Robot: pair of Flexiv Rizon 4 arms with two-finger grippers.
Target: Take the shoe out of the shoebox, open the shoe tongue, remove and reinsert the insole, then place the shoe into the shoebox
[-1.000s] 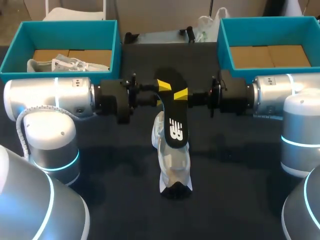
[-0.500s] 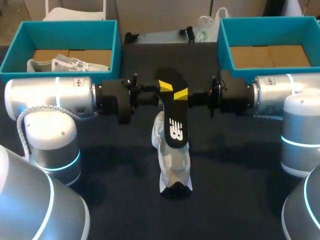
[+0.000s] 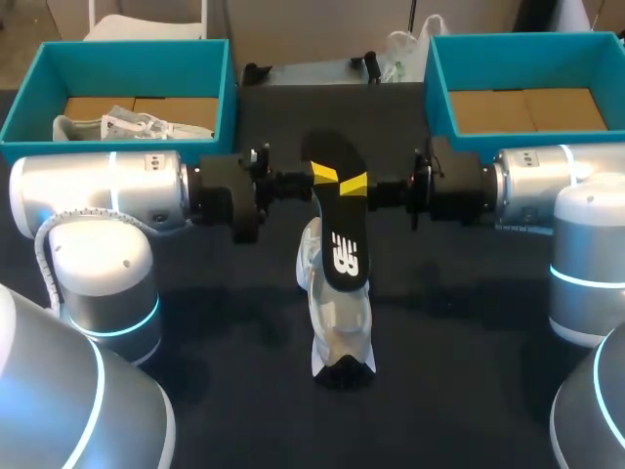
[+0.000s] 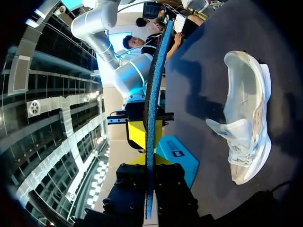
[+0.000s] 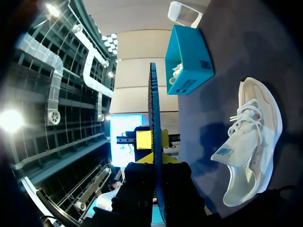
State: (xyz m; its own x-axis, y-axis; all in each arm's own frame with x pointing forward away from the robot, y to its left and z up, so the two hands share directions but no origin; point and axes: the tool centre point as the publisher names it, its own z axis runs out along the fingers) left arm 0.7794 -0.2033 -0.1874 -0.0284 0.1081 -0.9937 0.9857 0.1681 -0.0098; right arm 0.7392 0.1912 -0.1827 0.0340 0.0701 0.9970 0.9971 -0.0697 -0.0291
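The insole (image 3: 338,223) is grasped by both the left hand (image 3: 320,173) and the right hand (image 3: 354,183) above the white sneaker (image 3: 337,322) on the tabletop (image 3: 469,322).

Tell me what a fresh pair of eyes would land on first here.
The black insole stands out, pinched at its far end from opposite sides by the left tool and the right tool. Under it a white shoe lies on the dark table. Two teal shoeboxes sit at the far corners, and the left shoebox holds another shoe.
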